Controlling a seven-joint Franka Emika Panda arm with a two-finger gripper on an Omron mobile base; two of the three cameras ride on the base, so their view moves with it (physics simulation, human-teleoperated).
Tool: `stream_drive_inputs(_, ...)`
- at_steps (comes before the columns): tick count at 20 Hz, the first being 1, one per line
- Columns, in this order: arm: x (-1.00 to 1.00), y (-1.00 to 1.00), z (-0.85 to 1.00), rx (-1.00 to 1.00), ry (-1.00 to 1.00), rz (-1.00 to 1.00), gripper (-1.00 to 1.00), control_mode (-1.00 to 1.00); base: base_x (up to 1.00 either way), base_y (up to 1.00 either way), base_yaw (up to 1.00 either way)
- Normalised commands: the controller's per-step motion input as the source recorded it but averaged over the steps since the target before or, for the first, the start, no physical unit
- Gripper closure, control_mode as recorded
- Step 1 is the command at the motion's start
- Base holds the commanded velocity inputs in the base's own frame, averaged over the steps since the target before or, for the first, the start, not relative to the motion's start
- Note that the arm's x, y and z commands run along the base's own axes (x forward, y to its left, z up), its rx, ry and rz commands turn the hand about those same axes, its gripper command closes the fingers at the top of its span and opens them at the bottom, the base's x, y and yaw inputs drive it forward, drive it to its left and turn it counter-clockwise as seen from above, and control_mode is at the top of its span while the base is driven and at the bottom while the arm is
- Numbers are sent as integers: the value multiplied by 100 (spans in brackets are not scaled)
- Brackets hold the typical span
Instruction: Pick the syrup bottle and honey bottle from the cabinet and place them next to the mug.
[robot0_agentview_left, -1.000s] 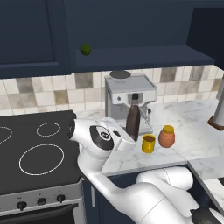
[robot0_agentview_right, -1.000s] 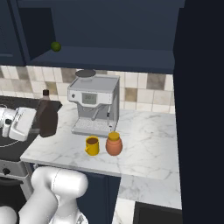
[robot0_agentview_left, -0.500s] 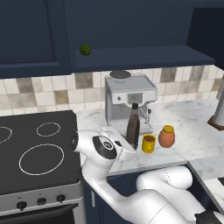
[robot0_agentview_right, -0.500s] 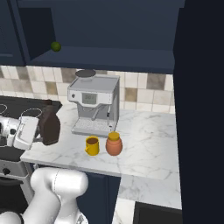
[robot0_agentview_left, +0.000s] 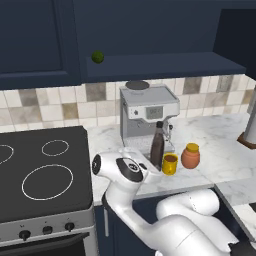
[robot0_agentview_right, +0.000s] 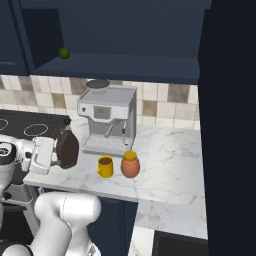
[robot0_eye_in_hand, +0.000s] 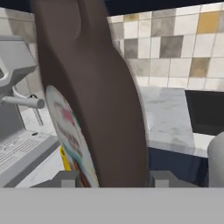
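The gripper (robot0_agentview_right: 59, 153) is clamped on the syrup bottle (robot0_agentview_left: 157, 146), its two fingers pressed against either side of the dark brown body low down, as the hand view shows with the bottle's (robot0_eye_in_hand: 92, 92) pale label turned toward the camera. In the left base view the bottle stands upright, just at 9 o'clock of the mug (robot0_agentview_left: 170, 163) and in front of the espresso machine (robot0_agentview_left: 147, 116); whether its base touches the table (robot0_agentview_left: 220, 150) cannot be told. The yellow mug sits on the white marbled table with the honey bottle (robot0_agentview_left: 190, 156) just beside it at 3 o'clock, close but apart. In the right base view the same row reads from 9 to 3 o'clock: syrup bottle (robot0_agentview_right: 67, 148) in the gripper, mug (robot0_agentview_right: 105, 166), honey bottle (robot0_agentview_right: 130, 164). Above, the navy cabinet (robot0_agentview_left: 165, 65) has an open shelf compartment holding a small green lime (robot0_agentview_left: 97, 56) near its left end. A black stove top (robot0_agentview_left: 42, 172) adjoins the table at 9 o'clock.
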Motion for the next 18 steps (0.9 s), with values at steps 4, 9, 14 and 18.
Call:
stream_drive_inputs(4,50,-13,-9,0,3,4,100,-100,0,0,0)
stream_drive_inputs(9,50,-15,-13,0,1,5,100,-100,0,0,0)
stream_drive_inputs(14,37,-7,-19,0,3,4,100,-100,0,0,0)
stream_drive_inputs(18,37,0,-28,0,7,2,100,-100,0,0,0)
